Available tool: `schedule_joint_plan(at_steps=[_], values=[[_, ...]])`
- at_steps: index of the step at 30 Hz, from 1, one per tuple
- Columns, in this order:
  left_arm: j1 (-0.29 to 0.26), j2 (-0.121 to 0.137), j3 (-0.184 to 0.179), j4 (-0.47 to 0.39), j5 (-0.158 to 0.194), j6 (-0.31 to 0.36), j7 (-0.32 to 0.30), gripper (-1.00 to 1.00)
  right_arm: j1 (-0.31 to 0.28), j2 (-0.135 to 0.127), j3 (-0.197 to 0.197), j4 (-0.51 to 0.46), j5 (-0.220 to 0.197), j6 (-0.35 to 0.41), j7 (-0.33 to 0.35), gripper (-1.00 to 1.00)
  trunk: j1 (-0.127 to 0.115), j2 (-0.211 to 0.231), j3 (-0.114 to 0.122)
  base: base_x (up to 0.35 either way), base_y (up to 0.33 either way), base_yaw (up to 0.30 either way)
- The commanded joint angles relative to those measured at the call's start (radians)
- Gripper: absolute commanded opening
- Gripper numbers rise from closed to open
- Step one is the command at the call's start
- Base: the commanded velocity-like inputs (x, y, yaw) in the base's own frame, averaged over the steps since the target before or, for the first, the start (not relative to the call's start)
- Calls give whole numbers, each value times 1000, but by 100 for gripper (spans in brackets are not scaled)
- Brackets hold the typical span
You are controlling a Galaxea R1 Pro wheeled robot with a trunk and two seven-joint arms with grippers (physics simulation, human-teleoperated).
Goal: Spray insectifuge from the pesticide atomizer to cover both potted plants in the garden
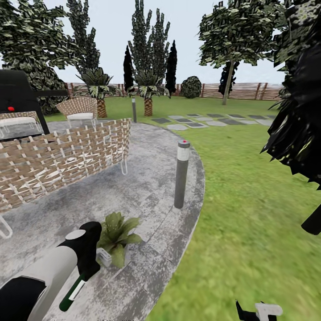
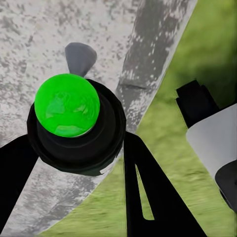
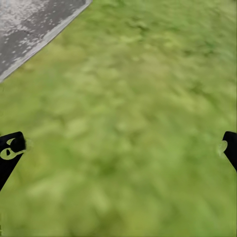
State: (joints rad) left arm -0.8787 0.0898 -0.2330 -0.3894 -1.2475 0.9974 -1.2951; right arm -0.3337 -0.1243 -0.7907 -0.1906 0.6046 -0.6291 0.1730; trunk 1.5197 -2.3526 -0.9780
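Bottle (image 1: pixel 73 290), dark green with a white label, is pinched in the left gripper (image 1: pixel 84 274), near a potted plant (image 1: pixel 117 236) on the patio (image 1: pixel 147 187). Right gripper (image 3: pixel 118 148) is spread wide over grass (image 1: pixel 249 214).

Round grey mottled patio (image 1: pixel 147 187) fills the lower left of the head view, edged by lawn (image 1: pixel 249 232) on the right. On the paving: one potted plant (image 1: pixel 117 238) at lower centre-left, a grey bollard lamp (image 1: pixel 181 174) mid-frame near the rim, and woven wicker seating (image 1: pixel 62 154) at left. Stepping stones (image 1: pixel 196 121), possibly flush, cross the grass at upper centre.
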Motion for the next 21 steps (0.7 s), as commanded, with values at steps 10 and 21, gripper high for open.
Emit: schedule_joint_plan(at_steps=[10, 21], values=[[7, 3, -4, 1, -6, 9, -6, -100, -1, 0, -9, 0, 1, -3, 9, 100, 0, 0, -1, 0, -7, 29], [74, 13, 30, -19, 2, 10, -7, -100, -1, 0, -9, 0, 1, -3, 9, 100, 0, 0, -1, 23, 0, 0]])
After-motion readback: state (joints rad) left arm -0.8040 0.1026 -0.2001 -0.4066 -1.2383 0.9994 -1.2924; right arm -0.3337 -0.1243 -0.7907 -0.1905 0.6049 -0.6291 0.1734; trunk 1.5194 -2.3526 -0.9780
